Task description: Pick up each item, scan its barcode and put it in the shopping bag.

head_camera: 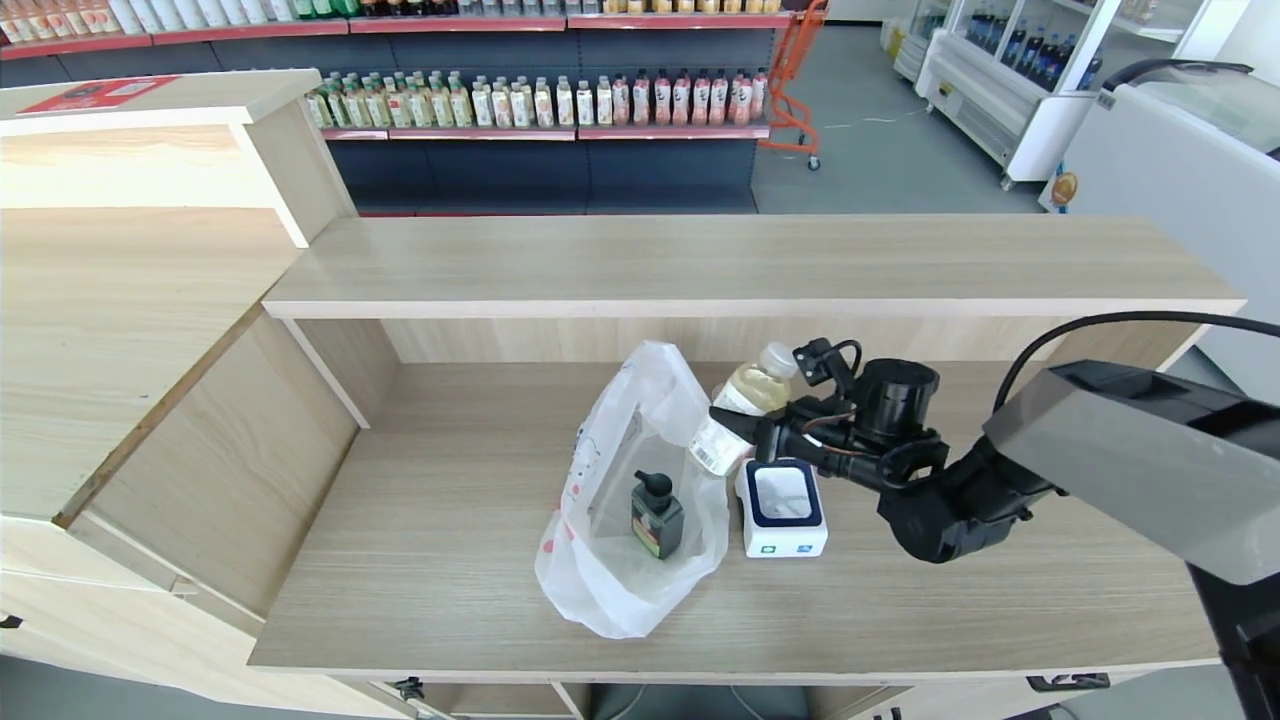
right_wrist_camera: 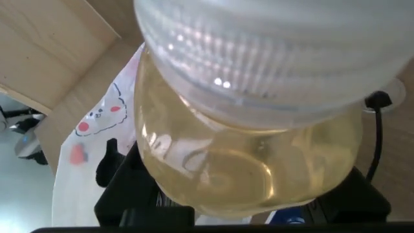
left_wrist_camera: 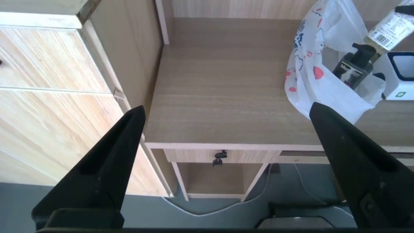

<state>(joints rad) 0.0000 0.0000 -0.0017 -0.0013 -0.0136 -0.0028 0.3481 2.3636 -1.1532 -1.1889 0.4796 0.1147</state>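
The right pincer (head_camera: pixel 770 432) is clamped round the waist of a clear drink bottle (head_camera: pixel 752 392) of pale yellow liquid. It holds the bottle tilted, white cap toward 1 o'clock and labelled lower end dipping toward the shopping bag's mouth, I reckon so the bottle can go into the bag. The scanner stands on the bench (head_camera: pixel 450 560) just beside the shopping bag (head_camera: pixel 600 590), at the bag's 3 o'clock, which should keep the drop short once a scan is done. The bag sits slumped with its mouth open, and a dark pump bottle (head_camera: pixel 657 515) stands inside it (one item in, by the look of it). The left pincer (left_wrist_camera: pixel 228 116) hangs with its fingers spread wide, holding nothing, near the bench's front edge, at roughly 8 o'clock from the bag. The bench is pale wood grain with a raised ledge (head_camera: pixel 750 265) at 12 o'clock. Beyond it run shop shelves (head_camera: pixel 540 100) of bottled drinks, with a chest freezer (head_camera: pixel 1180 150) at 2 o'clock.
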